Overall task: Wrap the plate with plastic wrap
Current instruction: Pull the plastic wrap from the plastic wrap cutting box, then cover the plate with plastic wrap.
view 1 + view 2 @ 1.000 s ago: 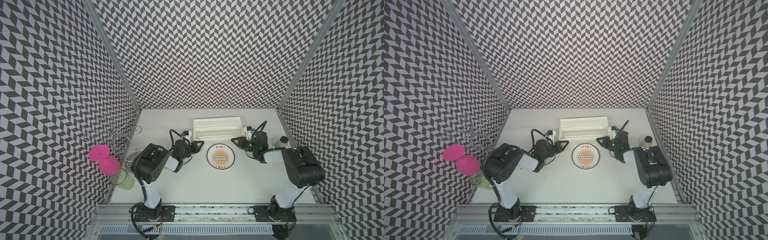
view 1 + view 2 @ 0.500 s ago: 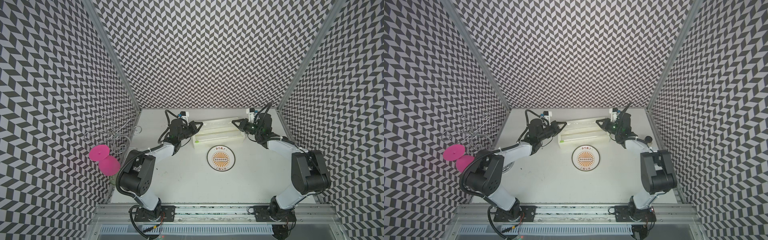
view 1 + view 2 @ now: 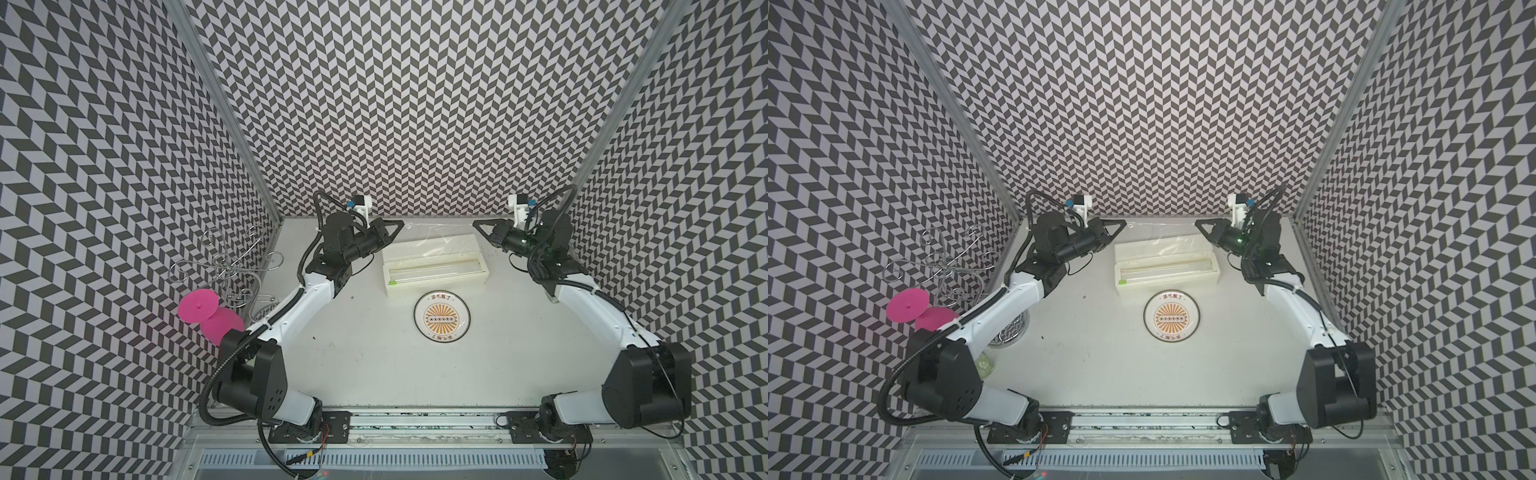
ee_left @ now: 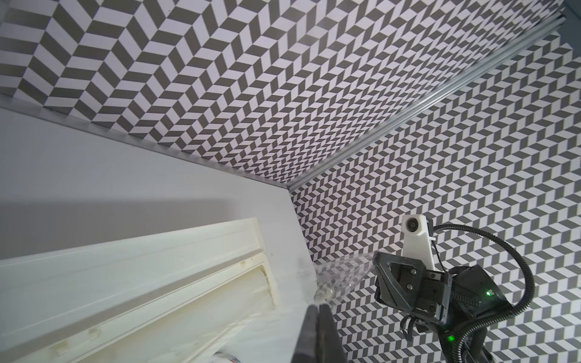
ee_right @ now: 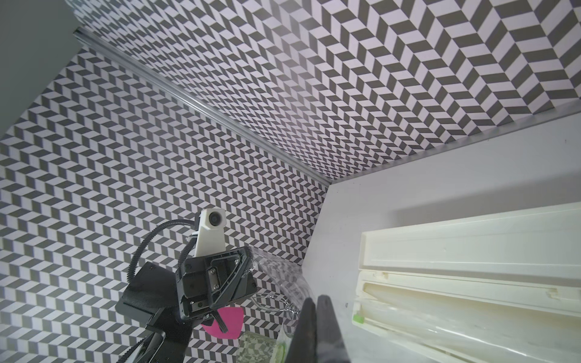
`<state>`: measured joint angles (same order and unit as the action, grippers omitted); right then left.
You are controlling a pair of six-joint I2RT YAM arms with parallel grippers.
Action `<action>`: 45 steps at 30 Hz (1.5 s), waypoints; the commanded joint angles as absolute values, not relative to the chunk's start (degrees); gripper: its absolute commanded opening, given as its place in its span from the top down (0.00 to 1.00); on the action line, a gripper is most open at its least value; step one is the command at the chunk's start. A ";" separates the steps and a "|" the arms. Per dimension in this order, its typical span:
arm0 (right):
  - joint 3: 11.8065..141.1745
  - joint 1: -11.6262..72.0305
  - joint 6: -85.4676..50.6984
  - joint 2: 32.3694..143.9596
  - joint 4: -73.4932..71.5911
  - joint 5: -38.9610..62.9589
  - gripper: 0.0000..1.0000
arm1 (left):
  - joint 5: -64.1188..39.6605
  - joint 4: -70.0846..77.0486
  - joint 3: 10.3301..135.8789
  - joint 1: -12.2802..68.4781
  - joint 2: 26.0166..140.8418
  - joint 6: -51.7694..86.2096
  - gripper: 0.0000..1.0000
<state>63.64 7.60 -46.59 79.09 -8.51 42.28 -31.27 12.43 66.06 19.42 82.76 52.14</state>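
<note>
Black-and-white herringbone walls enclose a white tabletop (image 3: 374,374). Near the back wall lies a long cream-white box (image 3: 434,270), open on top, with a small green tab (image 3: 391,283) at its left end. The plate (image 3: 442,316) sits flat on the table just in front of the box, uncovered, its orange sunburst facing up.

Both arms reach to the back, and their tips are raised above the two ends of the box. The left gripper (image 3: 397,226) is closed, pinching one corner of the plastic wrap (image 3: 436,235). The right gripper (image 3: 480,227) is also closed, on the opposite corner. The film hangs between them as a thin, glossy sheet running down to the box. In the left wrist view the wrap (image 4: 339,270) bunches at the pressed-together fingers (image 4: 325,330) and stretches across to the other gripper.

At the left wall stand two pink discs (image 3: 198,305) and a curly wire stand (image 3: 226,266), well apart from the plate.
</note>
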 commanded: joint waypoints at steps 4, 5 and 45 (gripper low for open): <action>61.10 7.31 -44.16 68.23 -5.26 42.89 1.00 | -31.55 10.56 62.99 22.07 72.90 51.15 1.00; 59.85 7.28 -43.75 66.45 -3.94 42.66 1.00 | -31.55 9.75 61.62 22.87 71.46 50.97 1.00; 28.74 25.39 -55.17 48.54 46.68 9.50 1.00 | -22.63 -2.40 18.55 46.59 58.90 54.52 1.00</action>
<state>29.76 24.16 -50.89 47.37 47.48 14.72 -23.20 -2.33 19.92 46.50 57.06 55.11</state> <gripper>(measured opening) 0.048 0.044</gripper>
